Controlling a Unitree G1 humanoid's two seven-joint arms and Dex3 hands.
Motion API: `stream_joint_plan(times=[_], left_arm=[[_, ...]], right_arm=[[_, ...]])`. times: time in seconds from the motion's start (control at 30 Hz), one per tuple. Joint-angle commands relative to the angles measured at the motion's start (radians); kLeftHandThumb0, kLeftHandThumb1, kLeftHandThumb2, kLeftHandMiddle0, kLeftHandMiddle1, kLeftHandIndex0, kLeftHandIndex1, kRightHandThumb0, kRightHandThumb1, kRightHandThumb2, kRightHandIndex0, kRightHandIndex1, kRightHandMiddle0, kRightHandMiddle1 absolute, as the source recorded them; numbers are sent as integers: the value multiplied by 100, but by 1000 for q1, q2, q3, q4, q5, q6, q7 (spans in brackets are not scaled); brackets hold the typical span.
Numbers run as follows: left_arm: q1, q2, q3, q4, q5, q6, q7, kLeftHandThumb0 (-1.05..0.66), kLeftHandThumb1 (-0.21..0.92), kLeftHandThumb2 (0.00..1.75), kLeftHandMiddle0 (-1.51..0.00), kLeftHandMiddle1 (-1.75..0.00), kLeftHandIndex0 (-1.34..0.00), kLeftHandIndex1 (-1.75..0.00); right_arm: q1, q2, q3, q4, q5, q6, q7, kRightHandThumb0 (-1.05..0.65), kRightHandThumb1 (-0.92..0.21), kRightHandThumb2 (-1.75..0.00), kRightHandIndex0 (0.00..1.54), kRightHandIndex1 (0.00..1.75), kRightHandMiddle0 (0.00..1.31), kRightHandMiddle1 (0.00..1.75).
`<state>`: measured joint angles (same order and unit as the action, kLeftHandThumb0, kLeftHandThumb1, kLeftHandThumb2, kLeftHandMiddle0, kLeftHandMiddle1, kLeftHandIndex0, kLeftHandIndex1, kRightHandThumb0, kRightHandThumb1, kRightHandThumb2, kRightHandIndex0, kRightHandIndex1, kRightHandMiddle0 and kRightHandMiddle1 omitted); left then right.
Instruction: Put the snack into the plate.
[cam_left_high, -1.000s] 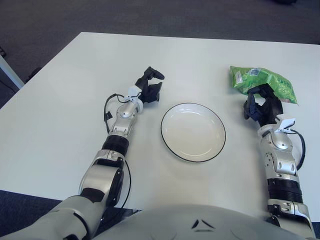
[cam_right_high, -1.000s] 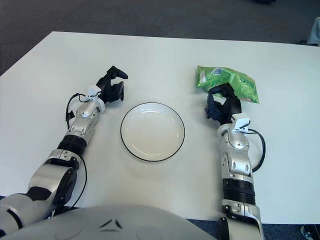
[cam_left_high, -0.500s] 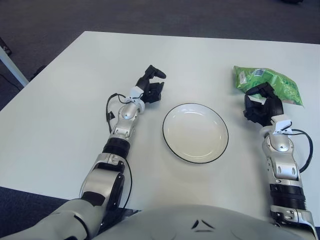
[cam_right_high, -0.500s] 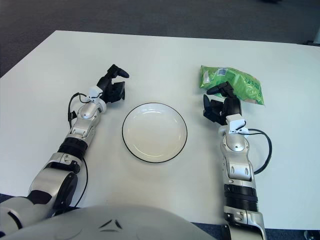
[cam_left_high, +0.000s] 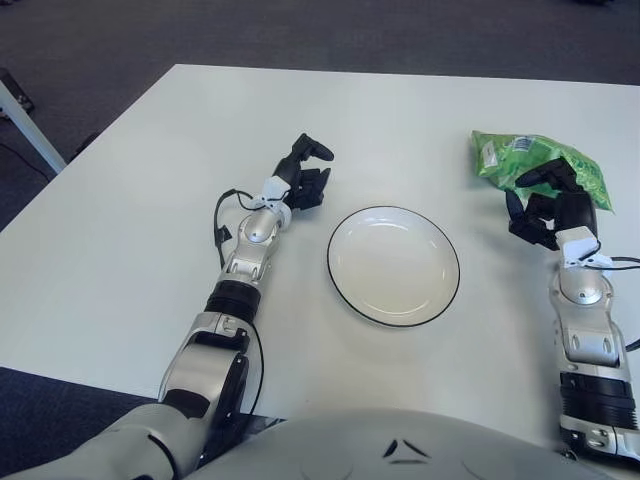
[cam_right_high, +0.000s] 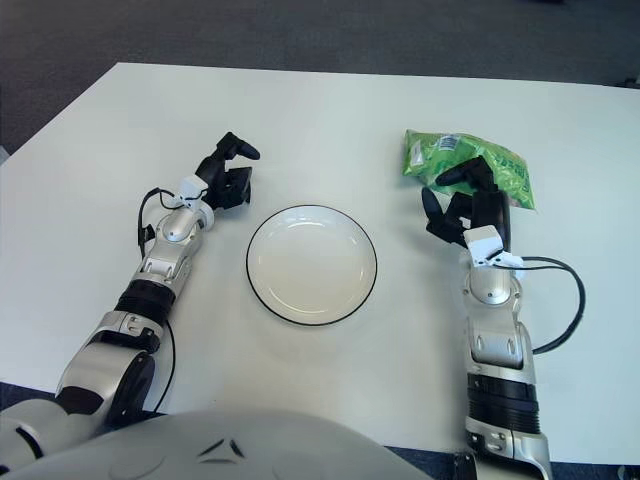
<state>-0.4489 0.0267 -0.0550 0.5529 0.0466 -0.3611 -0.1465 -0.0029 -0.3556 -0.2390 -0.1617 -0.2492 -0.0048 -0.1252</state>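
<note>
A green snack bag (cam_left_high: 535, 162) lies on the white table at the far right. My right hand (cam_left_high: 548, 205) is at its near edge, fingers spread and overlapping the bag's front, with nothing gripped. A white plate (cam_left_high: 393, 264) with a dark rim sits bare in the middle of the table. To the left of the plate, my left hand (cam_left_high: 308, 175) stays idle with its fingers relaxed and holds nothing.
The white table (cam_left_high: 130, 200) spreads wide to the left and behind the plate. A dark carpeted floor (cam_left_high: 100, 50) lies past the table's far and left edges. A cable (cam_right_high: 560, 300) loops off my right forearm.
My right hand has slid to the right and slightly forward, from beside the bag's left end to its near edge. The left hand and the plate kept their places.
</note>
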Motion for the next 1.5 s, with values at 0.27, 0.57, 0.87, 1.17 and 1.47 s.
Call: stream_joint_plan(times=[0.27,0.57,0.87,1.17,1.47], left_arm=[[87,-26,-15,47,10,3,26,-36,76,74,-107,-175,-28,-175],[88,-30,-26,46,27,20,56,-37,76,74,-108,-175,-28,-175],[89,-28,-33,38,34,43,71,-36,78,71,-107,-175,-27,-175],[81,-10,-39,43,43,36,69,-36,78,71,-107,-175,-27,-175],[75,8,-44,49,47,14,52,-37,75,76,-109,-175,-29,-175]], right_arm=[[-85,-175,-9,90,-67,-141,48,-3,-39,-121,61,175,37,165],[-138,-348,-35,86,-126,-118,139,-1,-59,-99,46,170,19,173],[-161,-431,-15,126,-229,-142,115,-27,-87,-58,33,154,18,174],[-266,-515,45,194,-372,-209,51,-66,-92,-57,24,145,5,162],[-357,-576,92,295,-394,-271,67,-84,-92,-62,20,123,0,126]])
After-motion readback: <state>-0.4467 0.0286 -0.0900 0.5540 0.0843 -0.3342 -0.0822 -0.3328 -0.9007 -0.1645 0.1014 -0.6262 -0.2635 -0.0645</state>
